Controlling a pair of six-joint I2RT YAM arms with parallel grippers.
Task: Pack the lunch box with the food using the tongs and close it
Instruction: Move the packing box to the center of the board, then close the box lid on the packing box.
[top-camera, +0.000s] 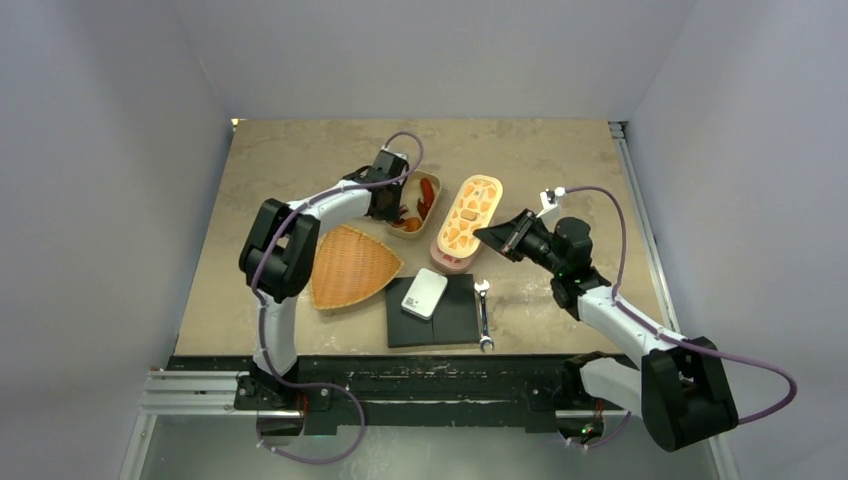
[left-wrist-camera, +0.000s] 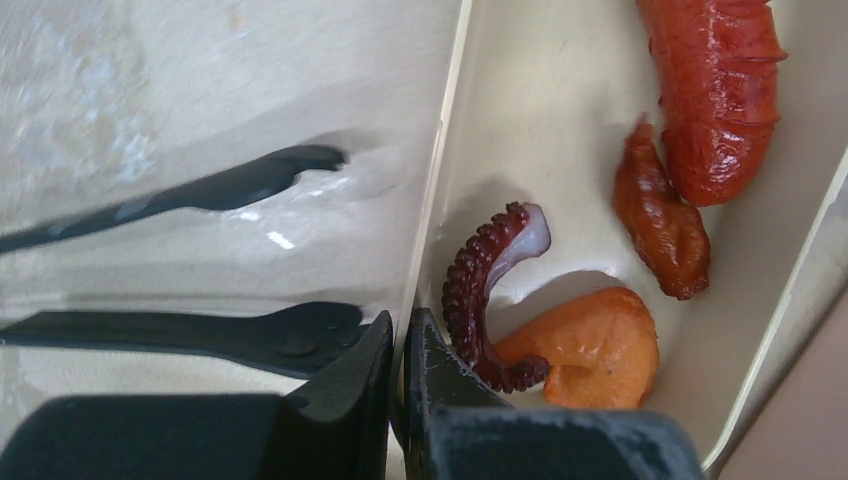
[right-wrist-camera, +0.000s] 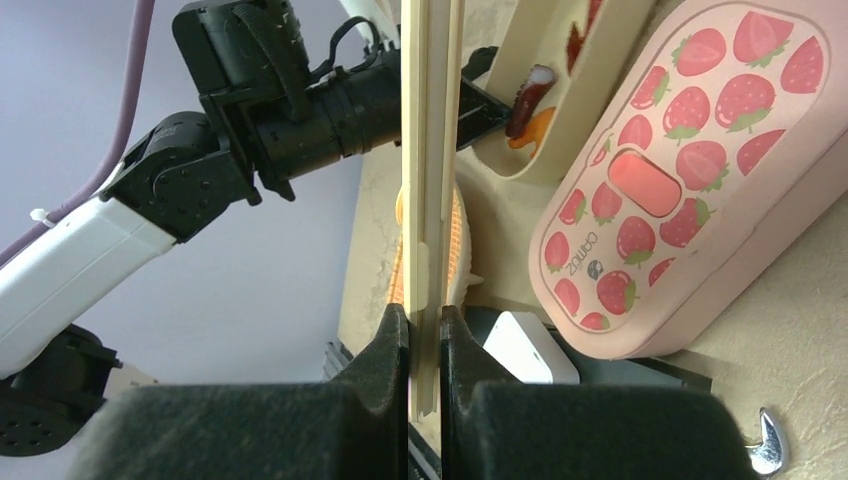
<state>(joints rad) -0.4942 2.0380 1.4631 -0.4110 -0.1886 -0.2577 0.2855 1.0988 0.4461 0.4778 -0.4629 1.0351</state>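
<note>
The cream lunch box (top-camera: 436, 181) lies open mid-table, its wall (left-wrist-camera: 445, 150) running up the left wrist view. Inside lies the food: a red sausage (left-wrist-camera: 715, 90), a brown piece (left-wrist-camera: 660, 220), a dark octopus arm (left-wrist-camera: 480, 290) and an orange piece (left-wrist-camera: 590, 345). My left gripper (left-wrist-camera: 398, 325) is shut on the box's wall, one finger inside and one outside. The dark tongs (left-wrist-camera: 300, 335) lie just outside that wall, black tips toward it. The pink strawberry lid (top-camera: 467, 222) sits beside the box. My right gripper (right-wrist-camera: 425, 315) hovers right of the lid, shut on a cream lid with an orange pattern.
A woven fan-shaped basket (top-camera: 350, 268) lies left of centre. A dark mat (top-camera: 450, 318) carries a small white box (top-camera: 424, 292), with a silver wrench (top-camera: 484, 318) at its right edge. Grey walls enclose the table on three sides.
</note>
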